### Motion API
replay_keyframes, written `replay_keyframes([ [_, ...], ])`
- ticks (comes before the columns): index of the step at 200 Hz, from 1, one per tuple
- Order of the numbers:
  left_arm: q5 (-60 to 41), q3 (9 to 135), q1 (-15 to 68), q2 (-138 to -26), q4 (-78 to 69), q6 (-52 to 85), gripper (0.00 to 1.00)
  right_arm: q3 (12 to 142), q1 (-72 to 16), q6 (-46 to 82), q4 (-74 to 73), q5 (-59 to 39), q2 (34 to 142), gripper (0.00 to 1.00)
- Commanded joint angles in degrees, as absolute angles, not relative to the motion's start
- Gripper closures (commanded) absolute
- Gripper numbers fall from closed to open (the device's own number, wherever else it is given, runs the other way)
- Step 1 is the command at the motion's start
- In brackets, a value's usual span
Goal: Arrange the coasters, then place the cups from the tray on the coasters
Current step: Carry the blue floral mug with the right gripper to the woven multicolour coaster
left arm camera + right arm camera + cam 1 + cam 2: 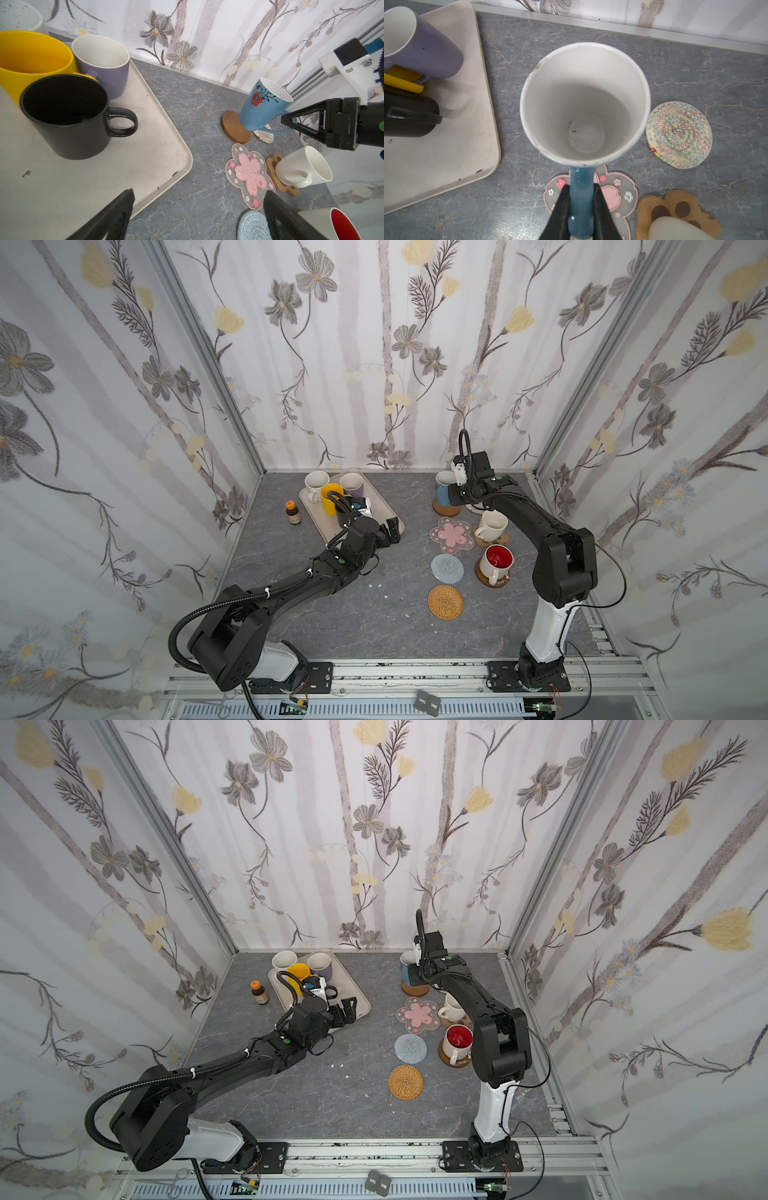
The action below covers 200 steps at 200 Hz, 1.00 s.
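My right gripper (581,199) is shut on the handle of the light blue cup (261,110). The cup leans with its base over the brown wood coaster (234,128); whether it touches I cannot tell. My left gripper (199,192) hangs open and empty over the tray's (384,510) near corner. On the tray stand the black (68,118), yellow (330,497), lavender (352,485) and white (316,483) cups. A white cup (492,526) sits on the paw coaster (274,166). The red-lined cup (496,562) sits on an amber disc.
Bare coasters lie in a column: pink blossom (451,535), grey-blue crochet (446,568), tan rattan (445,601). The cream woven coaster (679,135) lies beside the blue cup near the back wall. A small orange-capped bottle (293,512) stands left of the tray.
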<state>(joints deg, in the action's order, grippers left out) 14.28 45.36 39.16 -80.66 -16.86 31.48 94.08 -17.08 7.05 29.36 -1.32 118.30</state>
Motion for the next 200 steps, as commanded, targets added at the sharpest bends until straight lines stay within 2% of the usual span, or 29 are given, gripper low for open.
replay_keyframes([
  [1, 13.61, 45.58, 38.96, -81.45, -20.71, 31.41, 0.00, 94.10, -15.60, 13.65, 23.52, 5.37, 117.33, 1.00],
  [74, 12.49, 44.13, 38.81, -83.04, -23.42, 31.40, 0.00, 94.76, -10.60, 21.19, 21.50, 9.31, 118.02, 1.00],
  [149, 11.87, 43.53, 38.50, -84.29, -24.48, 30.52, 0.00, 97.56, -9.94, 26.63, 22.15, 17.99, 122.92, 1.00],
  [200, 10.47, 43.33, 38.10, -85.23, -25.04, 30.56, 0.00, 98.15, -9.55, 30.07, 21.19, 18.47, 125.02, 1.00],
])
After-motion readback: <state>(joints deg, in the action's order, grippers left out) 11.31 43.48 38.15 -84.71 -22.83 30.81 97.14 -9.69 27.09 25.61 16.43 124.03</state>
